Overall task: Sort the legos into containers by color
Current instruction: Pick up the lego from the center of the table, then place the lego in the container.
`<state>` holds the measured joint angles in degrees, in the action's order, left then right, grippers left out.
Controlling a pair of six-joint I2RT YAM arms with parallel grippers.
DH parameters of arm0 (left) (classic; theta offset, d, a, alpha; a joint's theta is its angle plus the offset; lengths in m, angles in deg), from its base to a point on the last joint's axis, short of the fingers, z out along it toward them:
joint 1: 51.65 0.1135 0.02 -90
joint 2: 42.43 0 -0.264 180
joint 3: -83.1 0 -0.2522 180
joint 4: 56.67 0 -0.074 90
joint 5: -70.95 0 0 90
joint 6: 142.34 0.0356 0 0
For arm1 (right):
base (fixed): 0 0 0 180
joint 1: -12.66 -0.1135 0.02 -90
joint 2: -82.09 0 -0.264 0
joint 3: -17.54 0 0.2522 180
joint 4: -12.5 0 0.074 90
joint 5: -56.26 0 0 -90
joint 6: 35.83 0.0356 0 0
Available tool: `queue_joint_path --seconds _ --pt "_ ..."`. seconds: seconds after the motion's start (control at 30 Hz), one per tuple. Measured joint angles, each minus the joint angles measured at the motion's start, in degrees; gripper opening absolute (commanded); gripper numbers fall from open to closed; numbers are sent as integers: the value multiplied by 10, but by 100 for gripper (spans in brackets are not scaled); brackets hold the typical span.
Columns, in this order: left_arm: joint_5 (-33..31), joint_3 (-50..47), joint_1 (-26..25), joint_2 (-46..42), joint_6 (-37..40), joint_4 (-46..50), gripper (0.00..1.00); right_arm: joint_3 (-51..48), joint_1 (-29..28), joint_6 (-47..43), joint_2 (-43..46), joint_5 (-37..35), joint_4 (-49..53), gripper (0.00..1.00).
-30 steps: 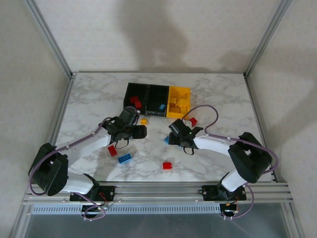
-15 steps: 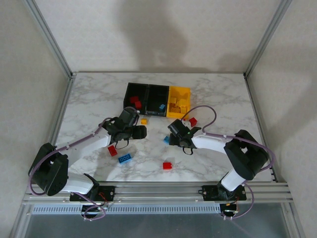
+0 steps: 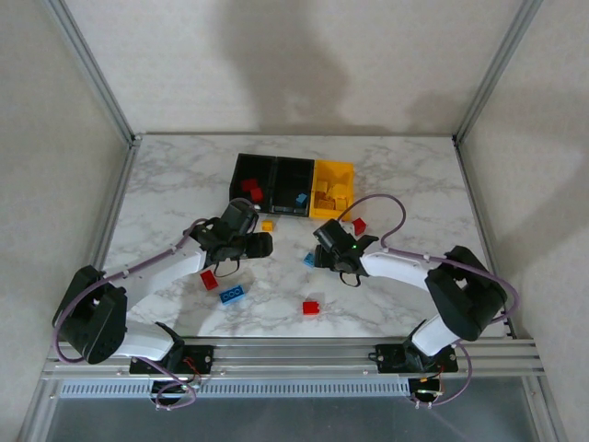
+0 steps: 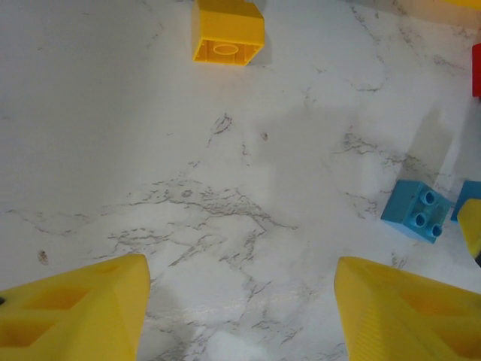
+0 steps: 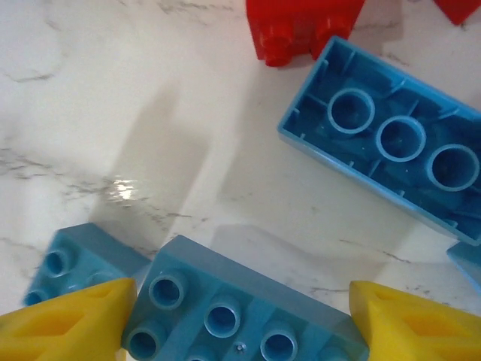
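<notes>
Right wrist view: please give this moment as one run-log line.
right gripper: straddles blue brick, grip unclear | left gripper: open, empty

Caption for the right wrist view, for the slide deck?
Right pincer straddles a studs-up blue brick; an upturned blue brick and a red brick lie beyond.
</notes>
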<state>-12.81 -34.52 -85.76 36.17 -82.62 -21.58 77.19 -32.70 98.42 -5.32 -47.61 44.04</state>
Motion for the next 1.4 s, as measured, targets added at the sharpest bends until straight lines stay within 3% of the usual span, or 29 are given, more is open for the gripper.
queue_joint_path --seconds 0.3,0.83,1.13,1.4 --pt "-14 -19 0 -52 -30 -13 66 134 0 -42 -8 3 30 63" --pt "-43 -29 1 -120 -60 -10 66 482 45 -137 -286 32 59 62" --pt "-48 -37 4 -134 -64 -4 67 596 78 -152 -381 51 88 65" --pt "-47 -38 7 -134 -64 -2 67 621 81 -161 -403 59 95 66"
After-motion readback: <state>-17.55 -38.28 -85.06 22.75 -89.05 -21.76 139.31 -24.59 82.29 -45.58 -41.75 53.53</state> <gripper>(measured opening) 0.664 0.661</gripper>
